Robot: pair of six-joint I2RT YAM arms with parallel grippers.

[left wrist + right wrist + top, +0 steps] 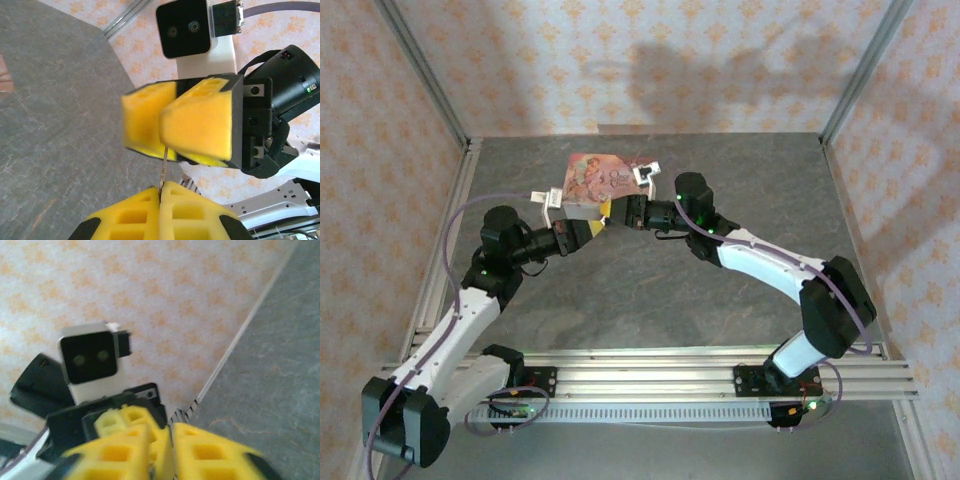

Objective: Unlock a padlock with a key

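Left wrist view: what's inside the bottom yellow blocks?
A thin pale key sticks up from the shut left gripper; its pinched end is hidden, its top covered by the right gripper's fingers.

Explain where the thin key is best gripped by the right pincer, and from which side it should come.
Probably the bare strip of the key standing up out of the shut left pincer. It looks thin and upright, so the right pincer should come from directly opposite, tip to tip, with its pads closing on the key's broad sides.
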